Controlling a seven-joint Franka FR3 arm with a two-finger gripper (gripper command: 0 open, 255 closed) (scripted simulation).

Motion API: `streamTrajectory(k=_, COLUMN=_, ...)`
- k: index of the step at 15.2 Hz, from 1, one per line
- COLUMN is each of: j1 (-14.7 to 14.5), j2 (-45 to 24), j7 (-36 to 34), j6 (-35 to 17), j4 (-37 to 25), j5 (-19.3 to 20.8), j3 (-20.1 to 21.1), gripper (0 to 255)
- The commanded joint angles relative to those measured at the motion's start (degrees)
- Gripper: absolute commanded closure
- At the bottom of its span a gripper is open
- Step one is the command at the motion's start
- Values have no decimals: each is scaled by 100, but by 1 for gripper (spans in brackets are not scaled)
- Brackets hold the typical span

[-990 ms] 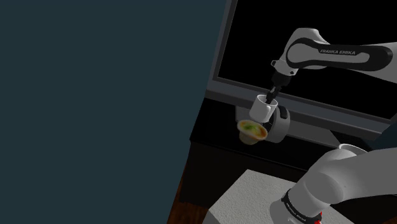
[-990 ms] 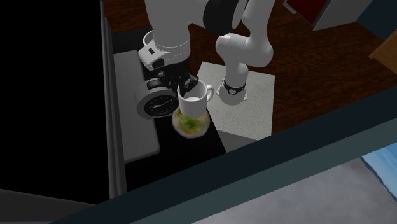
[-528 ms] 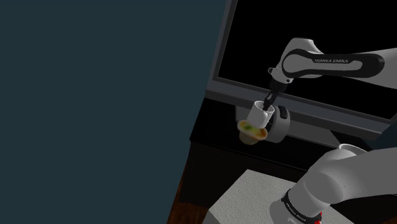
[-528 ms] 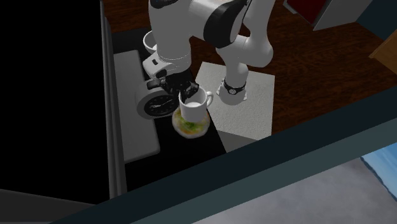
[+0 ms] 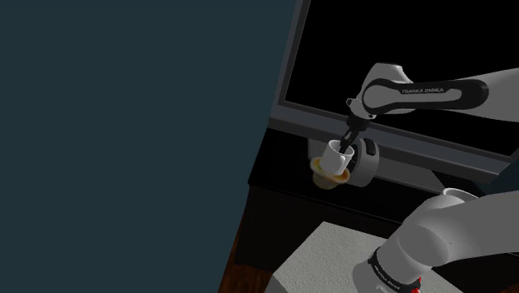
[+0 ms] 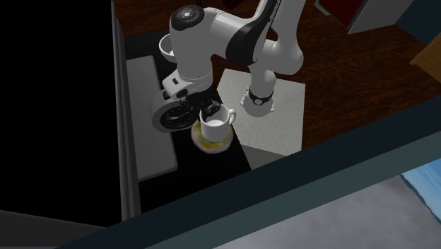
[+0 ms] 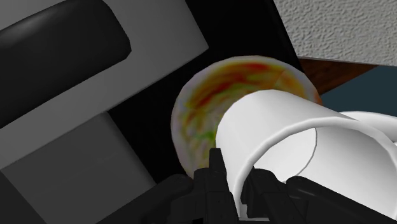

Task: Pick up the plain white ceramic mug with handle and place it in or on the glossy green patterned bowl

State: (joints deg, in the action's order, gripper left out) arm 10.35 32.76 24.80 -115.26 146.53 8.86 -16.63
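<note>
The white mug (image 6: pixel 214 127) stands upright with its base lowered into the green, yellow and red patterned bowl (image 6: pixel 206 145) on the dark counter. Its handle (image 6: pixel 230 115) points toward the stand. My gripper (image 6: pixel 206 113) comes down from above, shut on the mug's rim wall on the side next to the clock. In the shoulder view the mug (image 5: pixel 336 156) sits over the bowl (image 5: pixel 326 176) under the gripper (image 5: pixel 348 141). In the wrist view the fingers (image 7: pixel 215 181) clasp the mug's wall (image 7: pixel 280 137), and the bowl (image 7: pixel 210 95) lies behind it.
A round black clock (image 6: pixel 172 117) stands right beside the bowl, touching distance from the gripper. A grey slab (image 6: pixel 152 152) lies under and behind it. The grey-topped stand (image 6: pixel 279 120) is close on the other side. A dark framed black area (image 5: pixel 399 33) rises behind the counter.
The gripper has come down with the mug, from hanging above the bowl to having its base inside the bowl. The arm's elbow has dropped with it.
</note>
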Motion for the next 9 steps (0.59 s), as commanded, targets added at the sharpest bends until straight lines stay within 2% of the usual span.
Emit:
streamTrajectory(k=1, j1=0, j2=-8, j7=0, j6=-31, j4=18, j5=1, j3=-3, gripper=255)
streamTrajectory(k=6, j1=0, j2=-8, j7=-1, j6=-31, j4=17, j5=2, j3=-4, gripper=255)
streamTrajectory(k=7, j1=0, j2=-8, j7=0, j6=-30, j4=17, j5=2, j3=-4, gripper=0)
streamTrajectory(k=9, j1=0, j2=-8, j7=0, j6=-30, j4=18, j5=2, j3=-4, gripper=0)
